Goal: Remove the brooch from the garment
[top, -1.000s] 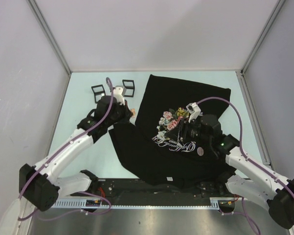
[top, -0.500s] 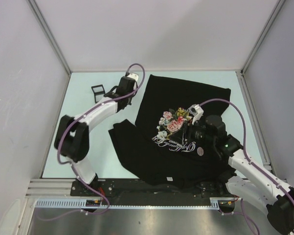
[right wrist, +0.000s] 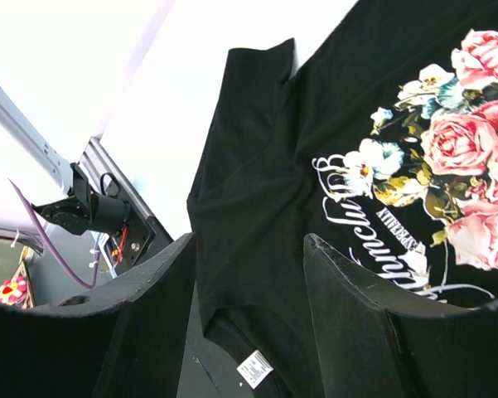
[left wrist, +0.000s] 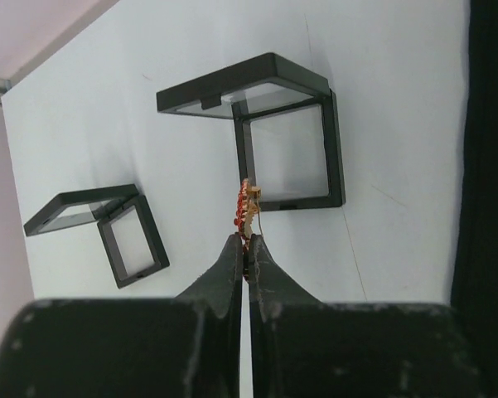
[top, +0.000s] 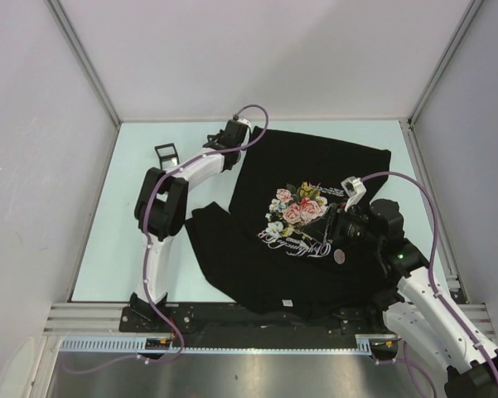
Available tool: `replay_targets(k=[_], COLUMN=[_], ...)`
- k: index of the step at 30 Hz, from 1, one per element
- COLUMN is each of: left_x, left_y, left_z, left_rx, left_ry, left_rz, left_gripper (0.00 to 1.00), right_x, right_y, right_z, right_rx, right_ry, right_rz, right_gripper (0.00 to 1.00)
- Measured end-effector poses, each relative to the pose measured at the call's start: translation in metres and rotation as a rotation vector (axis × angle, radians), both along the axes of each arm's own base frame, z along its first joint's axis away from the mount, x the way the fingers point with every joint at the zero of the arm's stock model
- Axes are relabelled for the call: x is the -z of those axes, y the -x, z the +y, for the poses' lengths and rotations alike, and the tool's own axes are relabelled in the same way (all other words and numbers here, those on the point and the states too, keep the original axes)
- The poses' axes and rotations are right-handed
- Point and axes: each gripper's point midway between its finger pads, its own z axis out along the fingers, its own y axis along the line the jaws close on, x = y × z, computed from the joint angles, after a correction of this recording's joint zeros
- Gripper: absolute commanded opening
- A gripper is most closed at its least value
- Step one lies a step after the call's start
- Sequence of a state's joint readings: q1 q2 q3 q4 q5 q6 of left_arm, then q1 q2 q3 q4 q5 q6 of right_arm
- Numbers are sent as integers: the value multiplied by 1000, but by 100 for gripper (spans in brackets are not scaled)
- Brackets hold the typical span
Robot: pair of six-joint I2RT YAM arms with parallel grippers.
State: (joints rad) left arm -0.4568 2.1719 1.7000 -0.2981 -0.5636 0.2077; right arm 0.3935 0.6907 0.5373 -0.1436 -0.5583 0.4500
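Note:
The brooch, a small red and gold piece, sticks out from the tips of my left gripper, which is shut on it. It hangs just over the open black box at the far left of the table. In the top view my left gripper reaches over that box, off the garment. The garment is a black T-shirt with a rose print and white lettering, lying flat. My right gripper stands open above its lower part, holding nothing.
A second open black box lies left of the first, also seen from above as the small box. The garment's edge runs along the right of the left wrist view. A white label shows at the shirt's collar near the table's front rail.
My left arm has swung from the shirt's left edge out to the far boxes, carrying the brooch. My right arm has drawn back to the right, still open.

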Motion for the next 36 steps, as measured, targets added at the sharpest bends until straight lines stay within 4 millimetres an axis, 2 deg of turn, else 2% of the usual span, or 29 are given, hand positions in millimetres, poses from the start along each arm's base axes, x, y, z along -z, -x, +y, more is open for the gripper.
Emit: replay_targets(k=[8, 16, 36], left_x=[16, 17, 37], left_y=[-16, -23, -36], left_z=[2, 8, 10], left_rx=[9, -14, -9], left_ry=[-82, -142, -220], left_rz=[17, 4, 11], left_gripper=[0, 0, 0], right_x=[3, 3, 4], right_y=[-5, -8, -11], right_z=[-10, -13, -18], right_rx=[36, 48, 56], right_ry=[7, 5, -2], right_rz=[14, 15, 28], right_gripper=[58, 58, 57])
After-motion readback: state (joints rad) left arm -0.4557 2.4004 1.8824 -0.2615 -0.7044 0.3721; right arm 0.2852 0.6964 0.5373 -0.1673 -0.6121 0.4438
